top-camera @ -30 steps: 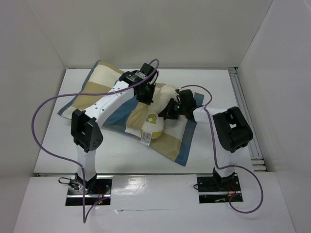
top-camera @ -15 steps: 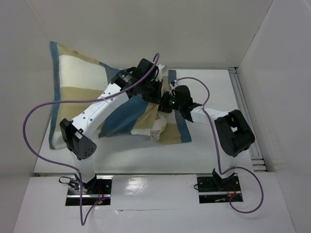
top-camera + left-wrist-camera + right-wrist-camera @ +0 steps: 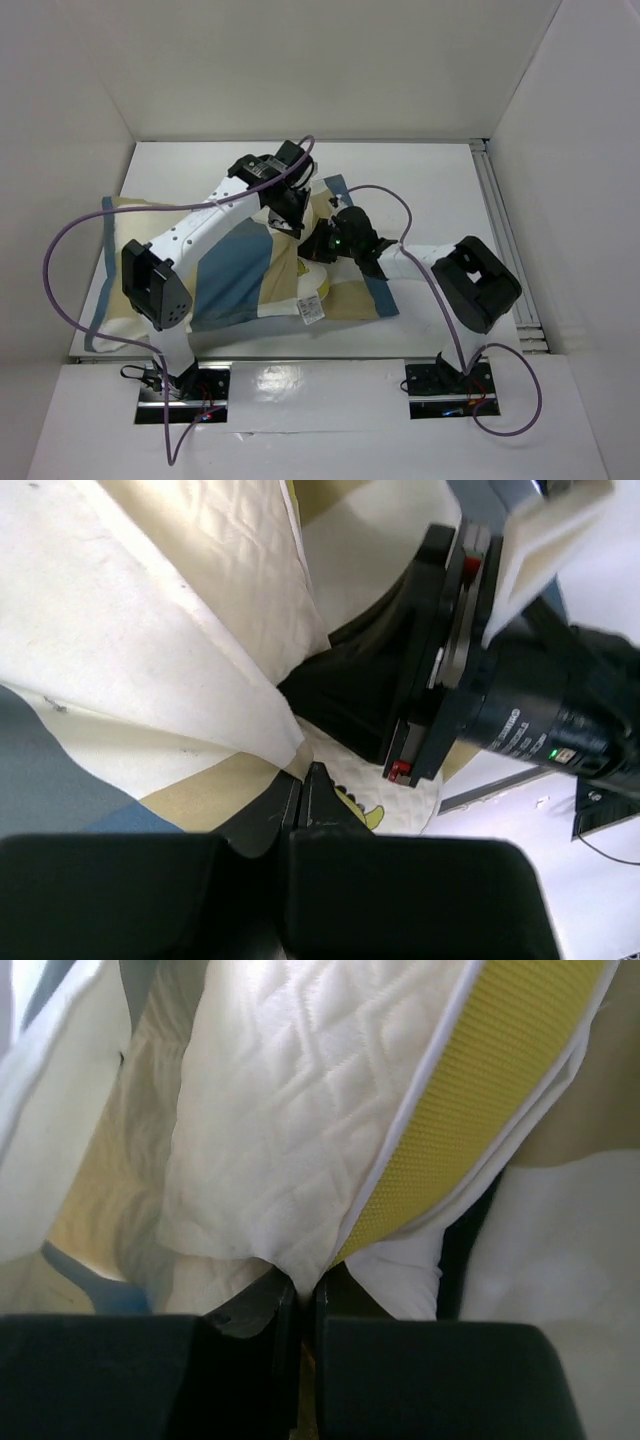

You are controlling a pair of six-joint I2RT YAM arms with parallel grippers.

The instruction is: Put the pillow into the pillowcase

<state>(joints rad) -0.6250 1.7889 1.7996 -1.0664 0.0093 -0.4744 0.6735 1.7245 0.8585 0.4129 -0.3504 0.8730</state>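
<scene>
Moved: the pillowcase (image 3: pixel 240 275), a moment ago lifted with its far-left corner up against the left wall, has dropped flat again. Both sets of fingers have come nearer with it.
Pillowcase: spread on the bench (image 3: pixel 430 170), checks up, reaching from the bench's left edge to a little right of centre.
Pillow (image 3: pixel 312 288): mostly covered by the pillowcase. A cream patch pokes out at the pillowcase's near-right edge, with the white tag (image 3: pixel 310 311) hanging over that edge.
Left fingers (image 3: pixel 303 788): together, clamped on a fold of the pillowcase where the cream lining (image 3: pixel 150 680) meets a tan check. They sit over the pillowcase's far-right part.
Right fingers (image 3: pixel 290 1300): together, pinching a corner of the pillow's quilted white cloth, right beside the yellow piping (image 3: pixel 470 1090). They are tucked in among the pillowcase's folds, just beside the left fingers.
Logo (image 3: pixel 362 816): a yellow sliver on quilted cloth, showing just past the left fingers.
Left arm (image 3: pixel 200 225): lies across the pillowcase's middle, near-left to far-right.
Right arm (image 3: pixel 470 285): comes in from the pillowcase's right side, its elbow off the cloth.
</scene>
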